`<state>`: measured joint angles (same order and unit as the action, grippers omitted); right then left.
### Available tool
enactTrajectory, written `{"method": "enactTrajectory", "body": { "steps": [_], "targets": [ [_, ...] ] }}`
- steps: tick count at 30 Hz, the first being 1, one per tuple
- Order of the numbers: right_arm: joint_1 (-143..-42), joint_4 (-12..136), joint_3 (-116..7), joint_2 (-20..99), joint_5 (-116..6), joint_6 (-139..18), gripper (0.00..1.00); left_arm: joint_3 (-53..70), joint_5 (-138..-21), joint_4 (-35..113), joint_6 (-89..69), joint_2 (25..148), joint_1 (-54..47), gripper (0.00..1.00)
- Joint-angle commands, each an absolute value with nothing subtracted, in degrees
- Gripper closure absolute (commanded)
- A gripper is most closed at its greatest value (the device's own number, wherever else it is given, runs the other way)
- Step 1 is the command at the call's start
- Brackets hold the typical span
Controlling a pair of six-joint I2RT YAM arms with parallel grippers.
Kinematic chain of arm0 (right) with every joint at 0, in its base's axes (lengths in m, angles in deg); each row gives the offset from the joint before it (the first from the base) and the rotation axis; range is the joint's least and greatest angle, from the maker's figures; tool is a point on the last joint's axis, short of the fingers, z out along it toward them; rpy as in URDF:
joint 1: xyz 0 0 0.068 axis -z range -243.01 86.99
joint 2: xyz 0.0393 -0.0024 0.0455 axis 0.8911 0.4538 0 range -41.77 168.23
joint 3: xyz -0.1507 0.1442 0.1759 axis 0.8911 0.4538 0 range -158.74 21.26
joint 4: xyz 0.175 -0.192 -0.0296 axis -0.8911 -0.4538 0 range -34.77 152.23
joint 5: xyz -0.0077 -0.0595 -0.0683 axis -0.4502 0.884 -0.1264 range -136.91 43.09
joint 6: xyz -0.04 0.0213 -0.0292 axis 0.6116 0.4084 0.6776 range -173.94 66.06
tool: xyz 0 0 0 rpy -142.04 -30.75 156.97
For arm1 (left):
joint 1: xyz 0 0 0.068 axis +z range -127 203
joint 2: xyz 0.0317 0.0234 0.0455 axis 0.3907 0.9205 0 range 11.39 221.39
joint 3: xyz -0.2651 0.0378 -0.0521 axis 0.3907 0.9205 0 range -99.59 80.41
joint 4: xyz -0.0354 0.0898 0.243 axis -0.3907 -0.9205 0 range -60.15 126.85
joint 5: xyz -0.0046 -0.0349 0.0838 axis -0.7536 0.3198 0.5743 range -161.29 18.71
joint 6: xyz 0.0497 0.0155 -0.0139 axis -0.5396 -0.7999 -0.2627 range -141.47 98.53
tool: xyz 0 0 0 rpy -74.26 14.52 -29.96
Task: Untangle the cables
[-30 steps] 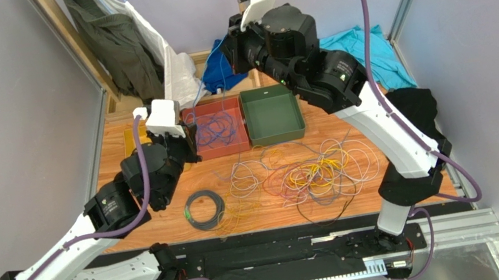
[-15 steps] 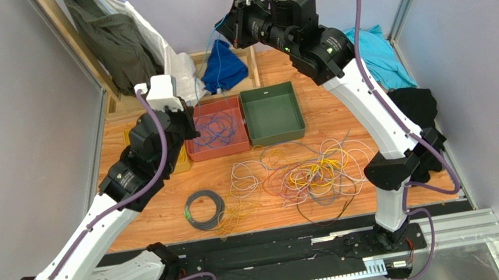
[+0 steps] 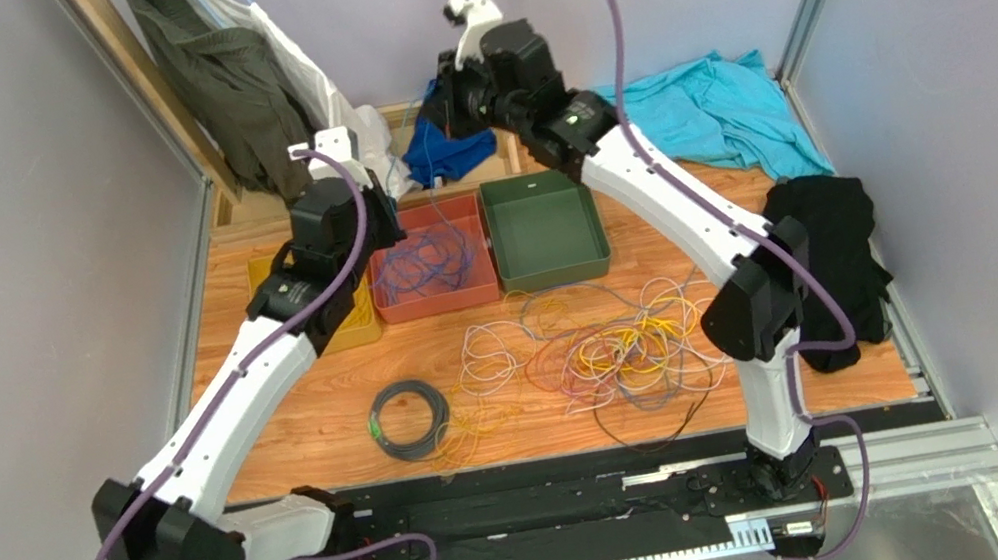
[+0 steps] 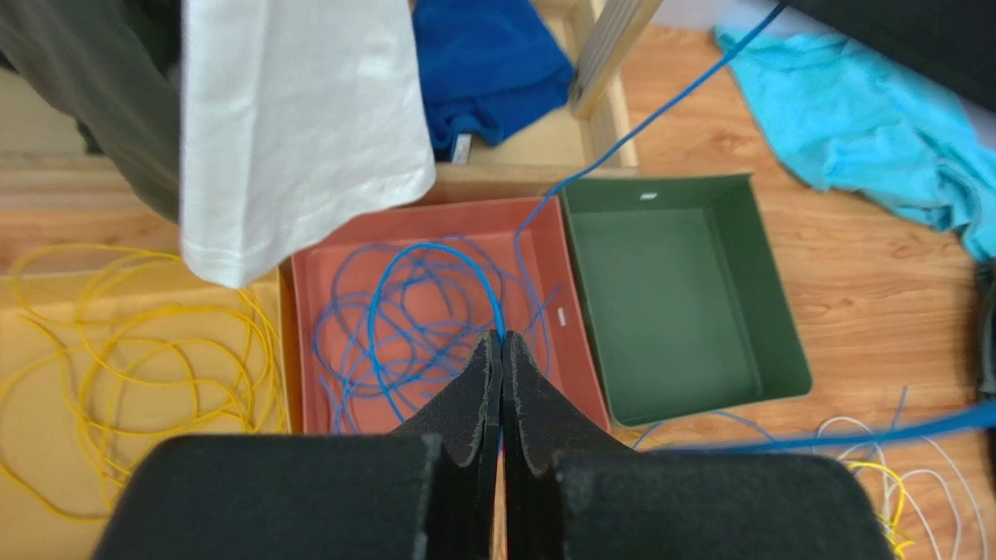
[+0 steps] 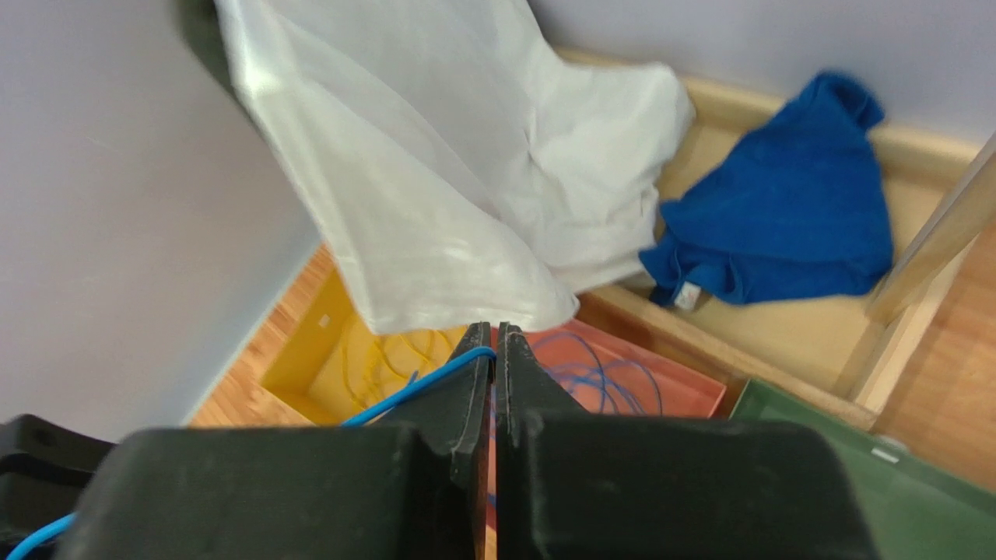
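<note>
Both arms have stretched out since a second ago. The left gripper [image 4: 500, 341] has gone from the red tray's [image 3: 441, 307] near-left corner to a lower spot at its left edge, and the right gripper [image 5: 492, 333] is now held high behind the tray's far edge. Each pair of fingers is pressed together, pinching the blue cable [image 4: 435, 246], which rises out of the tray. Most of the other cables [image 3: 631, 349] lie tangled in front of the tray, off to its right – unchanged.
</note>
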<state>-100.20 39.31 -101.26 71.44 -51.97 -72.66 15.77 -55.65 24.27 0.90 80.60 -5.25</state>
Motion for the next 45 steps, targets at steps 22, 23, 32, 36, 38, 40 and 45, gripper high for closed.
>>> {"method": "enactTrajectory", "body": {
  "steps": [22, 23, 32, 36, 38, 40, 45],
  "targets": [
    [-101.94, 47.12, -79.65, 78.92, -49.75, -72.83, 0.31, 18.19, -57.58, 33.68, 11.58, 97.69, -2.67, 1.0],
    [-102.21, 46.24, -78.85, 76.9, -48.68, -73.36, 0.3, 17.84, -56.97, 33.95, 11.58, 98.65, -2.67, 1.0],
    [-103.79, 59.03, -49.08, 58.7, -41.38, -82.58, 0.29, 11.42, -56.17, 33.33, 8.68, 102.62, -1.0, 1.0],
    [-106.07, 61.7, -41.59, 53.07, -40.06, -83.82, 0.32, 8.88, -55.73, 33.07, 6.49, 102.88, -0.73, 1.0],
    [-107.21, 63.27, -38.26, 50.0, -38.83, -84.0, 0.32, 8.0, -55.73, 33.07, 5.87, 103.58, -0.73, 1.0],
    [-109.06, 64.07, -35.79, 46.5, -37.95, -84.44, 0.33, 6.59, -56.25, 33.51, 5.08, 104.46, -0.73, 1.0],
    [-112.32, 64.95, -26.93, 38.22, -35.67, -85.23, 0.34, 3.16, -55.99, 33.24, 2.79, 107.01, -0.47, 1.0]
  ]
}}
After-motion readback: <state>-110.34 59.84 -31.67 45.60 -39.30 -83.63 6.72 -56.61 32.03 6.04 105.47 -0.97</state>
